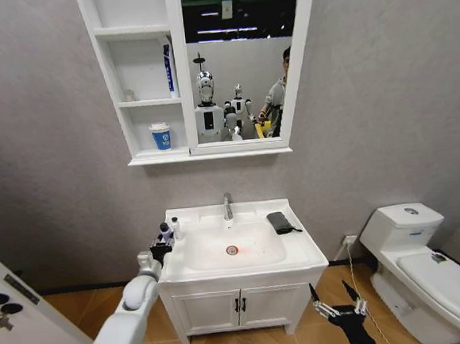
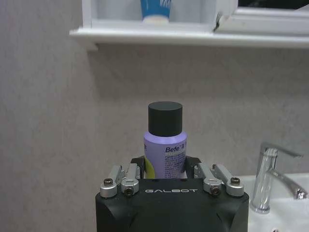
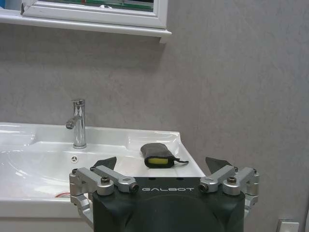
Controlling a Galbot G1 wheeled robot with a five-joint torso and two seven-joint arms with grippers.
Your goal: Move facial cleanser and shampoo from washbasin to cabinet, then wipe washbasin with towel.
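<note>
Head view, lower left of frame: the left arm reaches up to the left rear corner of the washbasin (image 1: 300, 250). The left gripper (image 1: 161, 247) is small and dark there, and its fingers cannot be made out against the bottles beside it. The left wrist view settles it: the fingers (image 2: 193, 170) stand narrow on either side of a purple bottle (image 2: 164, 154) with a black cap, upright, closed around its lower body. The label is partly cut off by the gripper housing; only part of the print is legible. Whether it is the cleanser or the shampoo cannot be told.

A second small white bottle (image 1: 175, 228) stands just beside the gripper on the basin's rim in the head view; the left wrist view does not take it in.

The right gripper (image 1: 336, 299) hangs low at the lower right of the head frame, in front of the basin's floor unit, fingers spread wide and holding nothing. The right wrist view confirms the wide spread and looks past the fingertips to the towel (image 3: 159, 155), a dark folded cloth with a yellow patch at its near end, lying on the basin's right rim near the chrome tap (image 3: 77, 123).

The cabinet (image 1: 139, 75) sits at upper centre, its top cut off by the frame. A blue tube (image 1: 168, 67) stands on a middle shelf, a blue-and-white cup (image 1: 160, 136) on the lowest.
</note>
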